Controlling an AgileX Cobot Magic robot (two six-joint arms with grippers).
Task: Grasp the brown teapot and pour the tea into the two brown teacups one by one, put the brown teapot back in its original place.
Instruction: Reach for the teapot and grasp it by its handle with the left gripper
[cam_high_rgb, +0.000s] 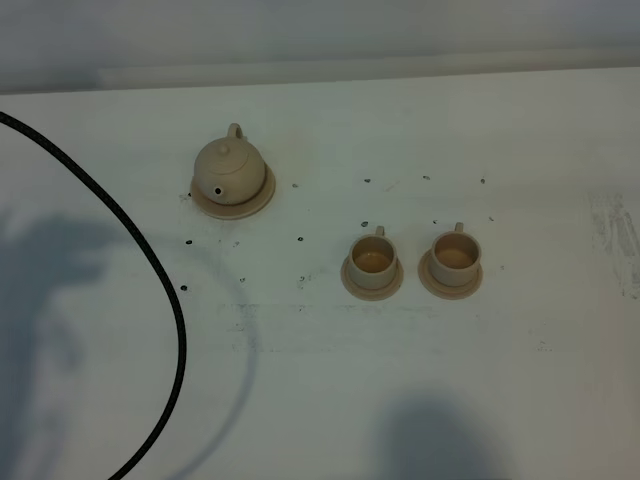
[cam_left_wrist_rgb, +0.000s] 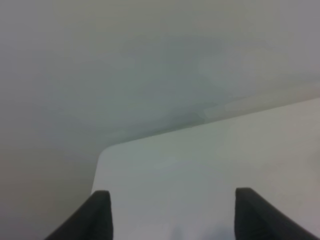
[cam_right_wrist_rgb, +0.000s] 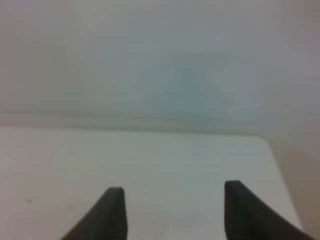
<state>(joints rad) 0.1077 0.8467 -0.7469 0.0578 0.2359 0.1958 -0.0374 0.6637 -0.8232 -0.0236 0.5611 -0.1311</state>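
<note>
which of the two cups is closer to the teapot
The left teacup in the high view. It sits on the side toward the teapot, while the right teacup stands beyond it, farther right.

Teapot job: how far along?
Done: unclear. Left teacup and right teacup look darker inside, possibly tea. In hand: nothing; left gripper and right gripper open, empty. Teapot sits on its saucer. Left: either everything, or nothing if that's tea.

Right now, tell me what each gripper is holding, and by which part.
Nothing is held. The left gripper and the right gripper are both open and empty; the brown teapot sits untouched on its saucer, its handle free.
</note>
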